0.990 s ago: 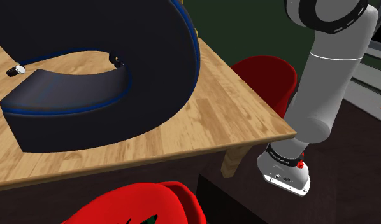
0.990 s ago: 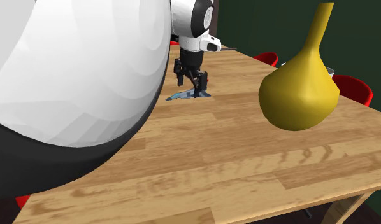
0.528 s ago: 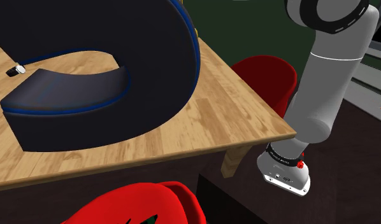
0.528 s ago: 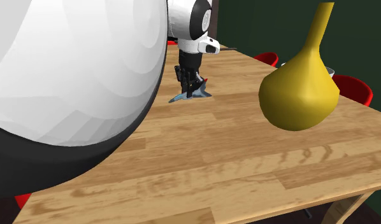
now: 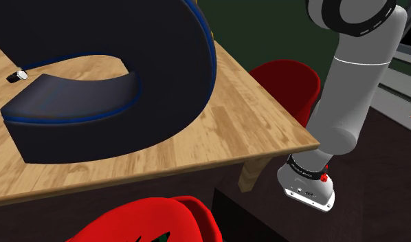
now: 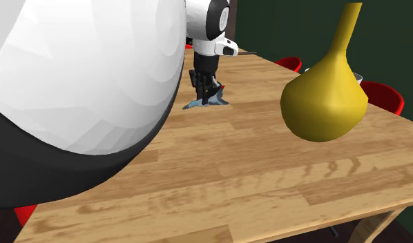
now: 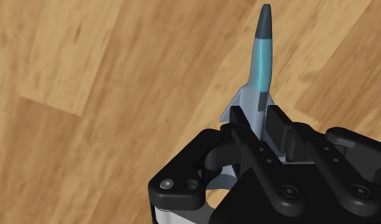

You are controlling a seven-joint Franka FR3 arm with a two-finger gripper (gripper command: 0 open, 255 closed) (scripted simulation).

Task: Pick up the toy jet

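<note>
The toy jet (image 7: 259,76) is grey-blue with a light blue canopy and a dark nose. It lies on the wooden table (image 7: 106,76). My black gripper (image 7: 258,130) is shut on the toy jet's rear body, with the nose sticking out ahead of the fingers (image 7: 237,137). In the second exterior view the gripper (image 6: 208,94) points straight down at the far part of the table. The jet (image 6: 197,105) rests on the wood beneath it, one wing showing beside the fingers.
A yellow long-necked vase (image 6: 324,96) and a huge white-and-black round object (image 6: 81,90) loom close in the second exterior view. A large dark blue curved object (image 5: 115,75) covers much of the table (image 5: 252,117) in the shoulder view. Red chairs (image 5: 290,82) stand along the table's edges.
The fingers, spread apart around the jet a second ago, have shut on it. The hand and jet have stayed in place on the table since.
</note>
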